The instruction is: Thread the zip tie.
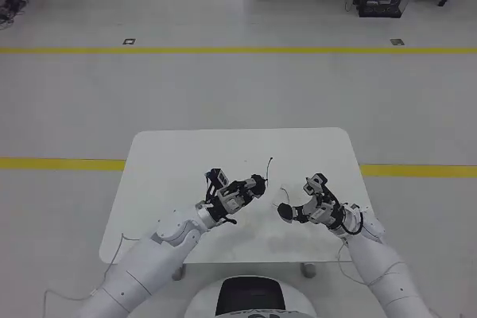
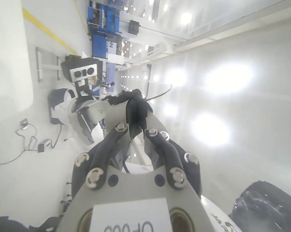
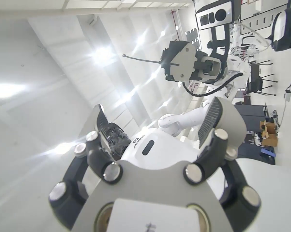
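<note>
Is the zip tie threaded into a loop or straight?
Straight, not looped. The zip tie juts from the left end effector, shut on it, its far end free; the open right end effector is apart.

Gap between the grippers: we see the left gripper (image 1: 259,185) and the right gripper (image 1: 288,210) near each other yet apart above the surface (image 1: 167,159), with a narrow lane of air between them.
Obstacle by that lane: the zip tie (image 1: 268,167) juts from the left gripper's pinched jaws, slanting away from the robot.
Right jaws: spread wide; we see free air between the fingers (image 3: 103,124).
Far side: we find bare surface beyond both grippers.
Near side: the left arm (image 1: 175,230) and the right arm (image 1: 378,250) cross the surface's near edge and block it.
Left flank: bare surface lies outboard of the left arm.
</note>
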{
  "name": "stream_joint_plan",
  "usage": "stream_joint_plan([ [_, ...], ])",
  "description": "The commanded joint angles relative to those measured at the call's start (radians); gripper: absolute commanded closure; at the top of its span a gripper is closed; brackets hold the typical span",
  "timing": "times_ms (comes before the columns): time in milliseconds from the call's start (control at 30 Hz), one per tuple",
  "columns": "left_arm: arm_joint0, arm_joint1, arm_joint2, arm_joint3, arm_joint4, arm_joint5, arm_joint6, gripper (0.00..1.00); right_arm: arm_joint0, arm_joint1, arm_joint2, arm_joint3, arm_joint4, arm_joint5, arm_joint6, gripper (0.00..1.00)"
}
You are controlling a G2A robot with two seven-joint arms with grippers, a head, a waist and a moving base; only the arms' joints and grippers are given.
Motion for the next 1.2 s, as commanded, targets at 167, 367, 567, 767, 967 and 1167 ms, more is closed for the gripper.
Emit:
stream_joint_plan([
  [167,-0.011,-0.006,0.006,0.024,-0.039,-0.021,-0.048,1.00,0.002,0.003,-0.014,-0.003,0.008,0.031,-0.001,0.00],
  [367,0.008,-0.012,0.003,0.004,-0.146,-0.011,-0.076,1.00,-0.008,0.001,-0.017,-0.030,0.025,0.021,-0.034,0.00],
  [567,0.012,-0.023,0.010,0.014,-0.248,-0.010,-0.164,1.00,-0.019,-0.001,-0.013,-0.050,0.076,-0.011,-0.016,0.00],
  [767,0.006,-0.038,0.032,0.046,-0.311,0.010,-0.200,1.00,-0.019,-0.002,-0.023,-0.062,0.090,-0.028,-0.001,0.00],
  [967,-0.004,-0.049,0.042,0.069,-0.325,0.012,-0.213,1.00,-0.019,-0.002,-0.044,-0.079,0.096,-0.036,-0.001,0.00],
  [1167,-0.005,-0.052,0.040,0.073,-0.332,0.013,-0.215,1.00,-0.016,0.000,-0.056,-0.087,0.095,-0.061,-0.001,0.27],
])
